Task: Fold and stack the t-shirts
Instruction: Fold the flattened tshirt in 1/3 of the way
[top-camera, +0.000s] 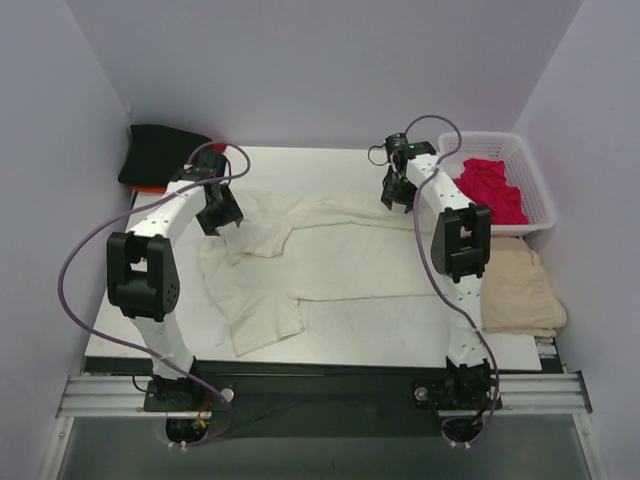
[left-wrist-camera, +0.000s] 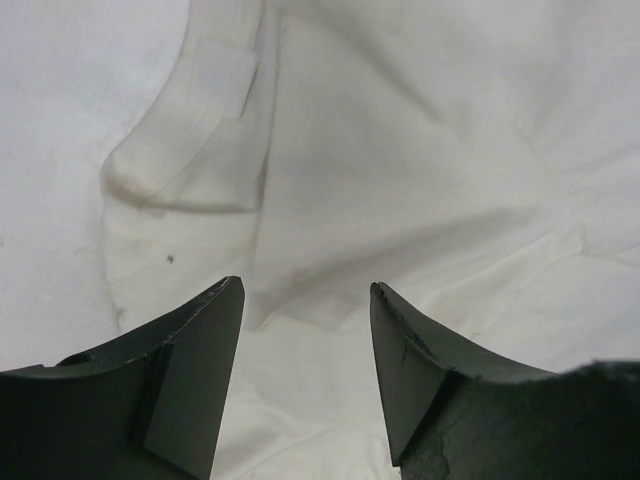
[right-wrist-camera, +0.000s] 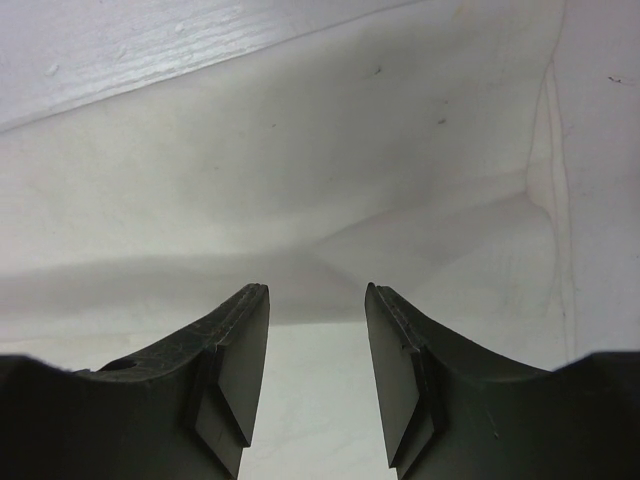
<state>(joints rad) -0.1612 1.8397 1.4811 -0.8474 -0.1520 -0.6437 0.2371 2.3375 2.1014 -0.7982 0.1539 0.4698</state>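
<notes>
A large cream-white t-shirt (top-camera: 330, 260) lies spread over the white table (top-camera: 400, 340), with one sleeve towards the front left. My left gripper (top-camera: 222, 215) hovers over the shirt's left part, near a folded sleeve. In the left wrist view the left gripper (left-wrist-camera: 306, 290) is open over wrinkled cream cloth (left-wrist-camera: 400, 180), with nothing between its fingers. My right gripper (top-camera: 397, 195) is above the shirt's far right edge. In the right wrist view it (right-wrist-camera: 316, 290) is open and empty over smooth cloth (right-wrist-camera: 300, 180). A black t-shirt (top-camera: 160, 150) lies at the back left on an orange-red one (top-camera: 148, 188). A crimson t-shirt (top-camera: 492, 188) lies in the basket.
The white lattice basket (top-camera: 535, 195) stands at the back right beside the table. A folded tan cloth (top-camera: 520, 290) lies to the right of the table, in front of the basket. Lilac walls close in the back and both sides.
</notes>
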